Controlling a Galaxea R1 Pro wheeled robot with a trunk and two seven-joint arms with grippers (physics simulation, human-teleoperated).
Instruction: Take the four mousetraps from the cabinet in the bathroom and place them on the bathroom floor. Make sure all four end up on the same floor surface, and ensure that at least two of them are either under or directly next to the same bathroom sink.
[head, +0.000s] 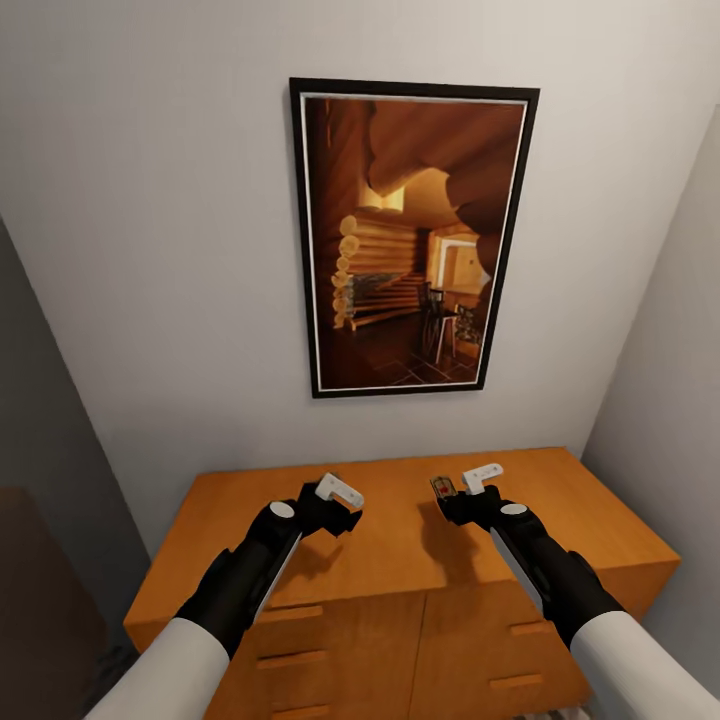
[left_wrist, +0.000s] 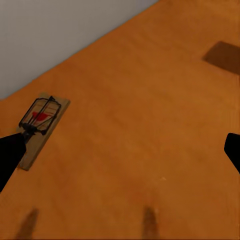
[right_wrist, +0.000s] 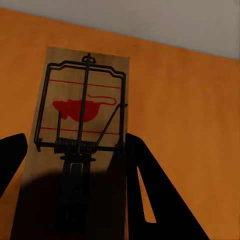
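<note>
- Head view: the robot faces the cabinet (head: 400, 560), whose flat top sits under a framed picture (head: 412, 238) on the wall. The left gripper (head: 338, 503) hovers over the top toward its left side; the right gripper (head: 462, 490) hovers toward the right with a mousetrap (head: 443, 487) at its fingertips, seemingly lifted off the wood, since a shadow lies beneath it.
- Left wrist view: the left gripper's black fingers (left_wrist: 10, 157) stand wide apart with nothing between them. A second mousetrap (left_wrist: 40, 129) lies flat on the cabinet top near the wall, just beside one finger. To grasp it well, I judge the gripper must shift sideways until the board is centred between the fingers, then descend and close across its narrow width.
- Right wrist view: the right gripper's fingers (right_wrist: 145, 185) are clamped on the first mousetrap (right_wrist: 82, 130) across its near end, the wire frame and red mark pointing away. The grip looks firm; keeping the board level while carrying it should prevent slipping.
</note>
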